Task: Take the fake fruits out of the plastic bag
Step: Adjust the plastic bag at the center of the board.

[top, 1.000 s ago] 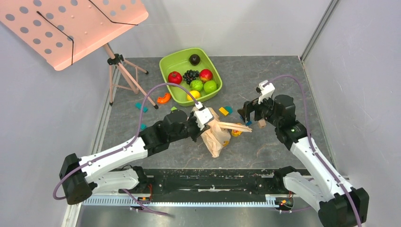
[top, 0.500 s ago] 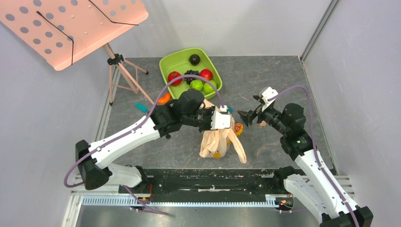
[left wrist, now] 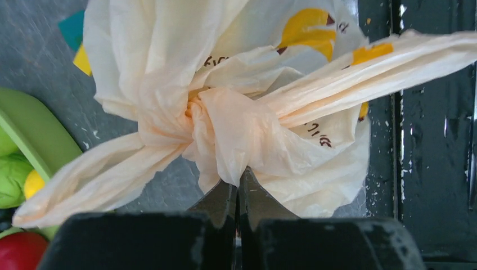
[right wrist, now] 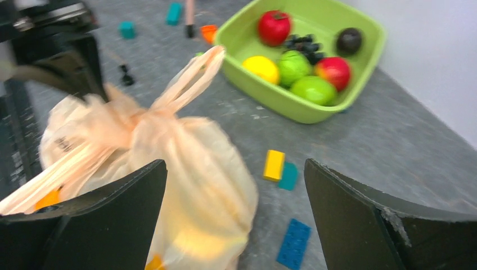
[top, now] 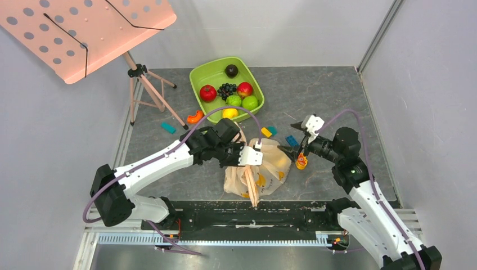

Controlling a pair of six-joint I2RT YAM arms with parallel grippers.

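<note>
Thin, crinkly, translucent plastic bag [left wrist: 242, 129]; glossy smooth green tub [right wrist: 315, 22].

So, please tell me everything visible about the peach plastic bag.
The thin, crinkly, translucent peach plastic bag bears orange-yellow prints and bulges. Its two handles are tied in a knot, their loops sticking out. It seems to rest on the grey table, and the left end effector, closed, pinches the plastic just by the knot.
</note>
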